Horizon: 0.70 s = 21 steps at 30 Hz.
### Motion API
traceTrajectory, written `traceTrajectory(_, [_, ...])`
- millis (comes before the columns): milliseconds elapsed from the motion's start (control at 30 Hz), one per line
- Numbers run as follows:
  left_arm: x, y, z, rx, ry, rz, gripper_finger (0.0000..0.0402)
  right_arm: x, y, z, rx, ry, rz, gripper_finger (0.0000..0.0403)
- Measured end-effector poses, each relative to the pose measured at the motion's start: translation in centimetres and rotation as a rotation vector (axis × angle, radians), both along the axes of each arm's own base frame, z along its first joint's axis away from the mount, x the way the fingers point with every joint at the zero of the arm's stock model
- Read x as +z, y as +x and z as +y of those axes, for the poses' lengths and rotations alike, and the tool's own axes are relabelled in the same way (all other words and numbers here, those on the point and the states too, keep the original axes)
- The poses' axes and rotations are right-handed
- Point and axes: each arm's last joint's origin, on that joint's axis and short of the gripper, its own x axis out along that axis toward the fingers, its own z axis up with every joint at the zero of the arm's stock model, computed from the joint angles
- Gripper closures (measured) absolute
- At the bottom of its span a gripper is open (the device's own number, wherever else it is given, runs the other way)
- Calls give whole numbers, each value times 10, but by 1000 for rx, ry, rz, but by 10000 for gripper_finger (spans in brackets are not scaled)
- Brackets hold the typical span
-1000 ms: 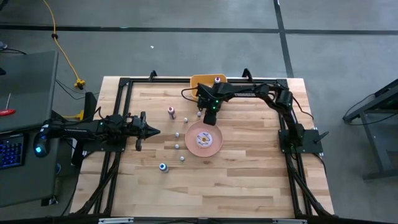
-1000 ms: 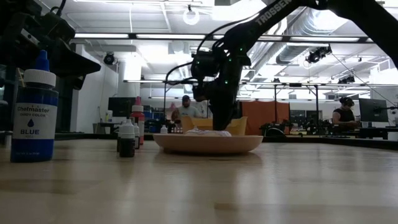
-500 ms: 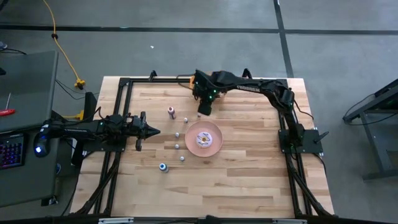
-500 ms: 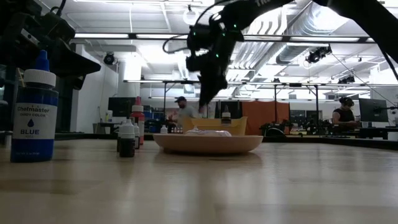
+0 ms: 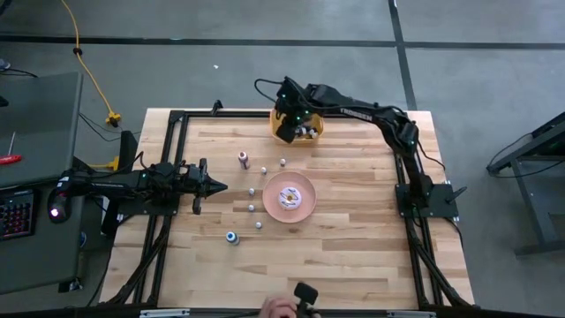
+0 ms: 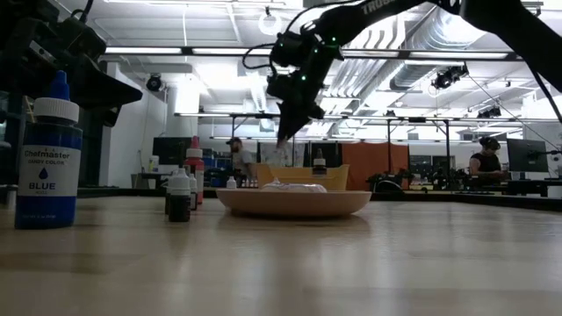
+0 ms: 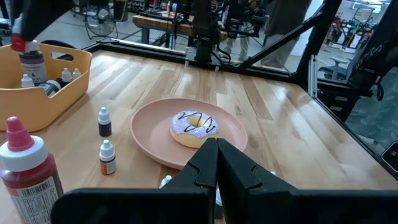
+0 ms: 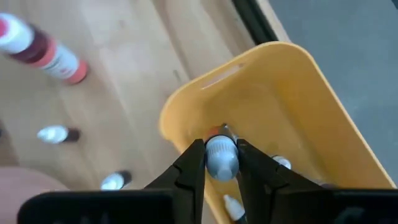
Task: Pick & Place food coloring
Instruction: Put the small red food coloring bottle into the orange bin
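Note:
My right gripper (image 8: 221, 163) hangs over the orange bin (image 8: 292, 106) at the table's far edge, shut on a small food coloring bottle (image 8: 221, 152) with a whitish cap. Several other bottles (image 8: 281, 163) lie inside the bin. More food coloring stands on the table: a red-capped bottle (image 5: 243, 159), a blue-capped one (image 5: 230, 237) and several tiny ones (image 5: 252, 191) left of the pink plate (image 5: 305, 205) with the doughnut. My left gripper (image 5: 216, 185) waits shut at the table's left. My right gripper pinches the small bottle between its two fingers at the cap's sides (image 8: 211, 160). The fingers come from above, slanting down. The bottle is lifted clear above the inside of the bin; its body is hidden under the cap.
The black frame rail (image 5: 229, 113) runs along the far edge beside the bin. A person's hand (image 5: 281, 307) with a dark object shows at the table's near edge. Bare wood lies right of the plate (image 5: 362, 203).
My right gripper has risen from beside the plate's far side and gone toward the table's far edge, tipping more level, and now hangs over the orange bin with the small bottle between its fingers. A hand has come into view at the near edge.

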Motion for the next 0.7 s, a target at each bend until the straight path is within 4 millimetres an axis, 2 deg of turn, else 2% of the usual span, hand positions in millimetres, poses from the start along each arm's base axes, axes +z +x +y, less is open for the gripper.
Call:
traceTrajectory(167, [0, 0, 0, 0, 0, 0, 401, -20, 3, -12, -79, 53, 9, 336])
traceTrajectory(333, [0, 0, 0, -1, 0, -1, 401, -41, 3, -16, -163, 126, 61, 334])
traceTrajectory(700, [0, 0, 0, -1, 0, -1, 401, -49, -6, -15, -356, 214, 141, 332])
